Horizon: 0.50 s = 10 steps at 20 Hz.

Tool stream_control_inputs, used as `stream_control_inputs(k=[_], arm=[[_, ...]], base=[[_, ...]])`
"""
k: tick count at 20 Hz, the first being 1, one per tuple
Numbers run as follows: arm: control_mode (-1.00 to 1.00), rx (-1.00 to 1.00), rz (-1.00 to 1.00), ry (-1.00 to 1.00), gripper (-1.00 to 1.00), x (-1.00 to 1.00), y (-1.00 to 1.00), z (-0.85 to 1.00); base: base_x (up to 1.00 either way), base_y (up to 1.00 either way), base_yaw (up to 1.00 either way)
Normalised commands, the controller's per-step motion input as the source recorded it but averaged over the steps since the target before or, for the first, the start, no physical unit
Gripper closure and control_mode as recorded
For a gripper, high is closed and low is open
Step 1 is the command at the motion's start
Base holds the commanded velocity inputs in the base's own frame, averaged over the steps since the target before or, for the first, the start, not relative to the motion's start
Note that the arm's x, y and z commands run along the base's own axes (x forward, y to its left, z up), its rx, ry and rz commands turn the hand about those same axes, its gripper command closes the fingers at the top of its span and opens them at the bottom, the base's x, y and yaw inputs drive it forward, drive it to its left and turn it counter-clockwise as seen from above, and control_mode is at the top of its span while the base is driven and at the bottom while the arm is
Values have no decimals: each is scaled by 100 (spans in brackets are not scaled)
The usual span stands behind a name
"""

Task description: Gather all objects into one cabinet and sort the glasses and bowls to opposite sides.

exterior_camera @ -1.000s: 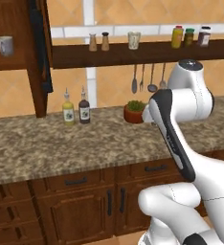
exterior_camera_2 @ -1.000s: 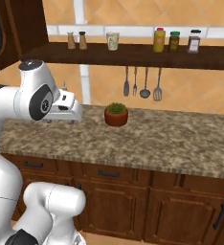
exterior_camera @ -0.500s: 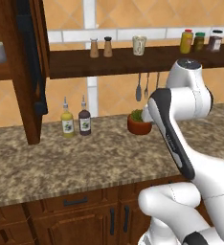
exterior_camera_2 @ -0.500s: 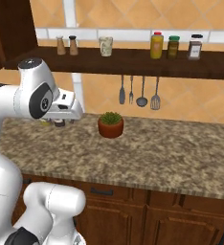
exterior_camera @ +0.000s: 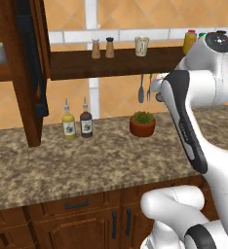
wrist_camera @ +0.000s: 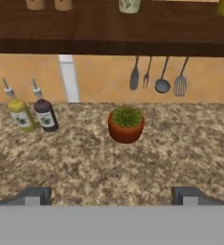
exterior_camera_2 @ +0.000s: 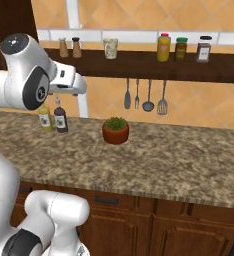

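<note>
The counter and cabinet have stayed put in the base views: the base is standing, only the arm has moved, still searching. The gripper (wrist_camera: 111, 195) hangs spread apart, empty, over the counter (wrist_camera: 133, 162)

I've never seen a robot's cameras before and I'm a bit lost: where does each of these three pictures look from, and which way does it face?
Left base view: behind the arm on its left, facing the counter, the open cabinet door and the shelf; the arm rises at lower right.
Right base view: behind on the right, facing the same counter; the arm rises at lower left.
Hand view: on the hand, looking down along the gripper at the counter; two dark fingertips show, spread apart.
All three share the plant pot and two bottles.
</note>
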Motion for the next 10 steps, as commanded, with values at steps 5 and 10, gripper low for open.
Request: stream_control_inputs(k=[5,10], arm=[[-100,0,-14,-38,-100,50,0,100],[-100,3,-14,-12,-100,44,-7,100]], base=[[0,0,0],[0,0,0]])
